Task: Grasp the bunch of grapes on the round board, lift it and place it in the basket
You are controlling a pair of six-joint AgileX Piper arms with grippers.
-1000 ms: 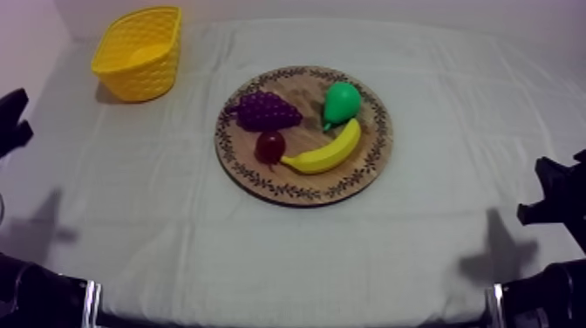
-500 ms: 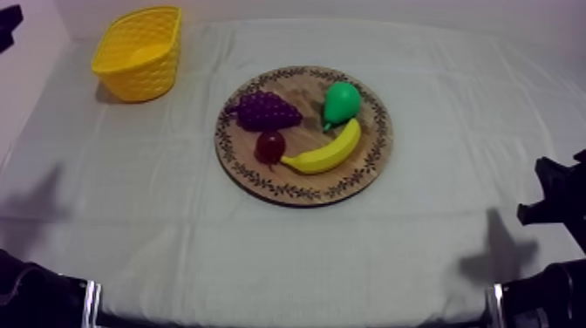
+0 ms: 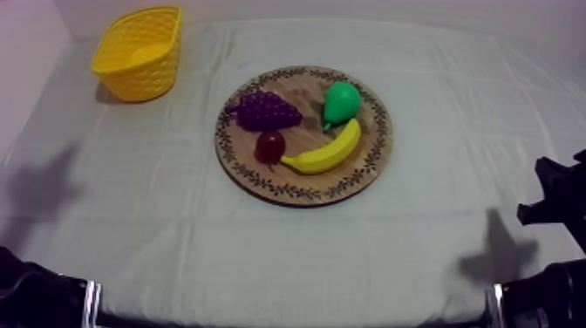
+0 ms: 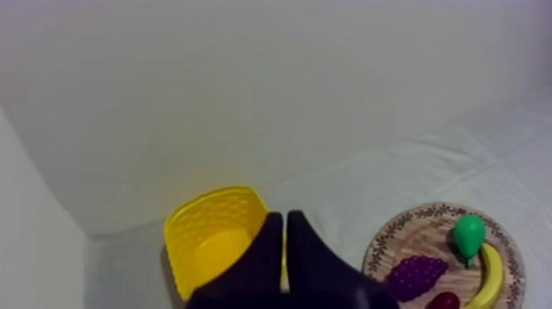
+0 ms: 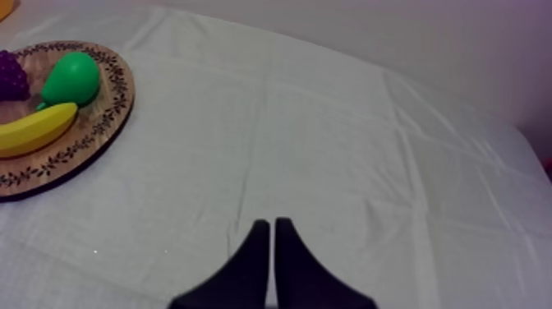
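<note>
**Table** [image 3: 453, 105]. It is covered by a grey-white cloth with shallow creases and carries everything listed below.

**Round wooden board** [image 3: 380, 140]. It has a patterned rim and lies flat near the table's middle, a little toward the far edge and well apart from every corner.

**Yellow basket** [image 3: 139, 65]. It stands upright at the table's far left corner, well apart from the board, and no fruit is visible inside it.

**Left gripper** [image 4: 285, 218]. The two black fingers are clenched together into a narrow wedge with nothing between them. In the left wrist view the tips show against the basket's rim on the side facing the board. They are well above the basket.

**Right gripper** [image 5: 272, 223]. It is likewise clenched on nothing, the fingers pressed into a wedge over bare cloth toward the table's right edge, well apart from the board.

**Banana** [image 3: 327, 153]. It lies curved along the near right part of the board, inside the rim.

**Bunch of grapes** [image 3: 263, 111]. This purple fruit is the task's object. It rests on the board at the far left part, just inside the rim, untouched by either gripper.

**Pear** [image 3: 341, 101]. It is green and lies at the far right part of the board, just beyond the banana's upper end.

**Small red fruit** [image 3: 269, 146]. It sits between the grapes and the board's near left rim, touching or almost touching the banana's left tip.
</note>
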